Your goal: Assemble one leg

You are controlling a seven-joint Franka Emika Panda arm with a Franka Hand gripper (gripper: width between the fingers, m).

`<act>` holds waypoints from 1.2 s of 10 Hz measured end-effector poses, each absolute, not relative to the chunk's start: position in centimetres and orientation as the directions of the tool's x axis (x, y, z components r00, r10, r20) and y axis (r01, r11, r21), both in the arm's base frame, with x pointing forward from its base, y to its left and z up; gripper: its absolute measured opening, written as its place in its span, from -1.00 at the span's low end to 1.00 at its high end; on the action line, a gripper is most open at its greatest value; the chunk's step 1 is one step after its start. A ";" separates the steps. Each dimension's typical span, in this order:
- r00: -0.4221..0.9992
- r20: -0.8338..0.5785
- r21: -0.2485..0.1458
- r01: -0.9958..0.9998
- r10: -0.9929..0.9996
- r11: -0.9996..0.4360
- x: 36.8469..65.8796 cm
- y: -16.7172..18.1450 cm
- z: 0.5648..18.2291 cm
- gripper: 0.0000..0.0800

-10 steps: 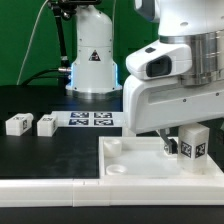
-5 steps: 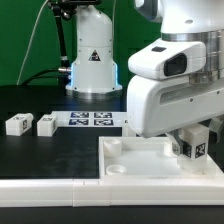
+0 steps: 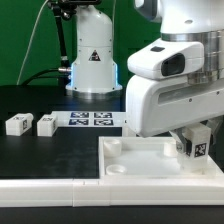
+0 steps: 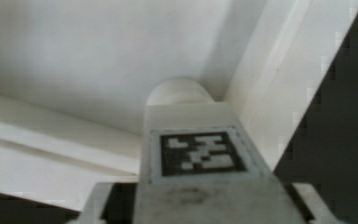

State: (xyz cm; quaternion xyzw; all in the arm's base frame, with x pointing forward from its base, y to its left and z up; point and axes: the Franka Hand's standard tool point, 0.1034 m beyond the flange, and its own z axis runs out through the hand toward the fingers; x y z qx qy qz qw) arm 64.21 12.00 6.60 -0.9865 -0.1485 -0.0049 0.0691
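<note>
My gripper (image 3: 192, 140) is shut on a leg (image 3: 197, 147), a small white block with a black-and-white tag, and holds it over the far right part of the large white square tray-like piece (image 3: 130, 155). In the wrist view the held leg (image 4: 197, 140) fills the middle, tag facing the camera, its rounded tip over the white piece's inner corner (image 4: 105, 70). The finger pads (image 4: 114, 205) press its sides. Two more legs (image 3: 17, 124) (image 3: 46, 124) lie on the black table at the exterior view's left.
The marker board (image 3: 90, 119) lies to the right of the two loose legs. The arm's white base (image 3: 92, 60) stands at the back. A white ledge (image 3: 50, 188) runs along the table's front edge. My arm's body hides the right side of the scene.
The gripper with the leg has stayed in about the same place since a second ago; in the last half second it has barely moved.
</note>
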 end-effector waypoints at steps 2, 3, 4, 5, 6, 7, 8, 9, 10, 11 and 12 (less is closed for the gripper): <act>0.998 0.018 -0.154 0.058 0.056 -0.986 64.2 11.8 6.6 -0.28; 0.998 0.001 -0.167 -0.061 -0.062 -0.984 64.3 11.6 6.6 -0.28; 0.988 -0.016 -0.178 -0.156 -0.156 -0.972 64.3 11.5 6.6 -0.28; 0.960 -0.039 -0.180 -0.280 -0.277 -0.943 64.4 11.4 6.5 -0.28; 0.914 -0.061 -0.173 -0.405 -0.401 -0.898 64.3 11.3 6.5 -0.28; 0.859 -0.075 -0.169 -0.511 -0.506 -0.843 64.3 11.3 6.5 -0.28; 0.780 -0.095 -0.162 -0.625 -0.619 -0.763 64.2 11.3 6.4 -0.28; 0.712 -0.102 -0.156 -0.701 -0.695 -0.696 64.1 11.3 6.4 -0.28; 0.638 -0.113 -0.144 -0.769 -0.762 -0.623 64.1 11.3 6.4 -0.28; 0.592 -0.120 -0.137 -0.805 -0.797 -0.577 64.1 11.3 6.4 -0.28; 0.538 -0.129 -0.127 -0.842 -0.833 -0.524 64.0 11.3 6.4 -0.28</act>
